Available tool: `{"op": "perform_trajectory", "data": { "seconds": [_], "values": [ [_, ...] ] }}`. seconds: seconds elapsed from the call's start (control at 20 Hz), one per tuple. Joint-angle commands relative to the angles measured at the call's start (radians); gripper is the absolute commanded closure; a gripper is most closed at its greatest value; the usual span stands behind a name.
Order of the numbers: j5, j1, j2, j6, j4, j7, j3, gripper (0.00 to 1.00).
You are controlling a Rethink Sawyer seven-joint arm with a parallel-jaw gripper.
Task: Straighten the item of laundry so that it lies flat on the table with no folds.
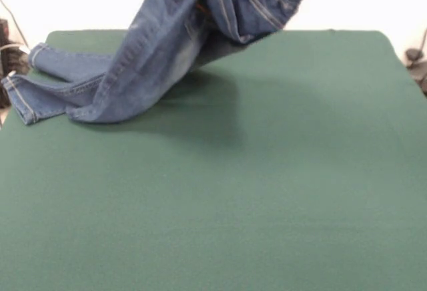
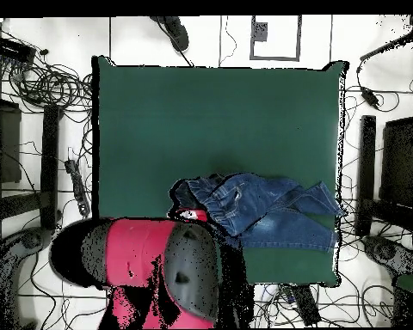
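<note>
Front view, nearest the camera there's just a big stretch of the table (image 1: pixel 220 224), plain dark green top with nothing lying on the near half. Further back, out toward ten o'clock from the table's middle, the jeans (image 1: pixel 160 51) start: both leg ends lie on the felt right at the table's left edge, cuffs side by side and slightly apart. From there the denim climbs toward one o'clock and leaves the surface, so the waistband end with its gathered elastic and pale stitching hangs in the air at the top of the picture, over the far edge. There's a faded patch on the raised thigh part, and a soft shadow on the felt below it.

In the overhead view the jeans (image 2: pixel 261 210) sit bunched at roughly five o'clock on the table (image 2: pixel 210 112), near the edge by the robot's base, legs trailing off toward the right-hand side. The red and black arm (image 2: pixel 150 258) comes in from the bottom, ending just at the crumpled waistband.

The gripper itself isn't visible to me in the front view, but in the overhead one it shows at the waistband, closed on the fabric and holding it up in the air.
</note>
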Motion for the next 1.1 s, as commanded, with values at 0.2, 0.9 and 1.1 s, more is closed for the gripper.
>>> {"op": "perform_trajectory", "data": {
  "seconds": [0.2,0.9,1.1],
  "values": [
    [0.158,-0.005,0.147,0.091,-0.069,0.372,0.024,1.0],
    [0.169,0.031,0.134,0.118,-0.18,0.188,0.007,1.0],
    [0.146,0.095,0.074,0.2,-0.227,0.135,-0.027,1.0]
  ]
}}
